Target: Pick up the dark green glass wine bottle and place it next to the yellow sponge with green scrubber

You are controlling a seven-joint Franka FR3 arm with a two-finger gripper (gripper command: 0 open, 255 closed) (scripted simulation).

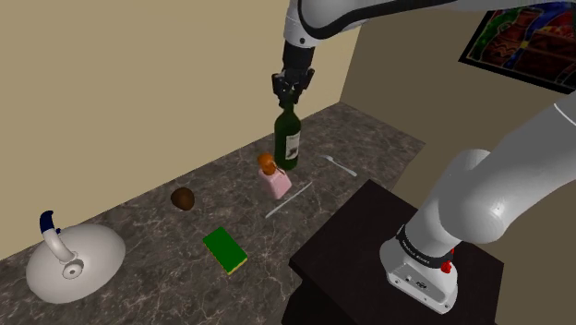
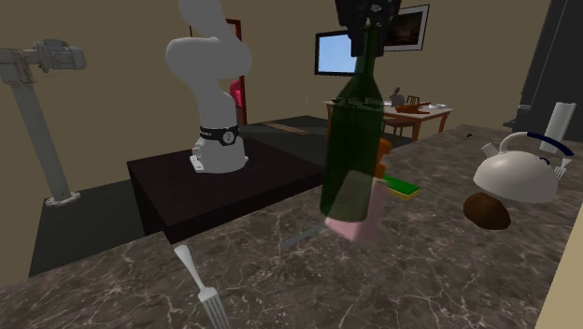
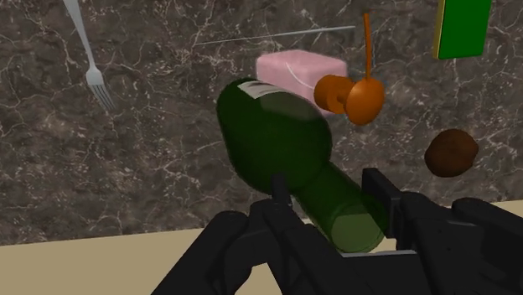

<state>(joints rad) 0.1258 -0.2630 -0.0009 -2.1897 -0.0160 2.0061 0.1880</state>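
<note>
Gripper (image 1: 292, 90) fingers closed tight on neck of green bottle (image 1: 289, 140). Bottle neck up, hanging just above stone counter (image 1: 148, 217), close to pink soap bottle (image 1: 275, 180). Sponge (image 1: 225, 250) lies well apart, green side up, nearer white kettle (image 1: 74, 260). Brown lump (image 1: 183, 198) near wall. Fork (image 1: 340, 166) near bottle.

obstacle: pink dispenser (image 1: 274, 182) beside bottle (image 1: 289, 138) | free: counter (image 1: 175, 251) around sponge (image 1: 225, 249)
</note>
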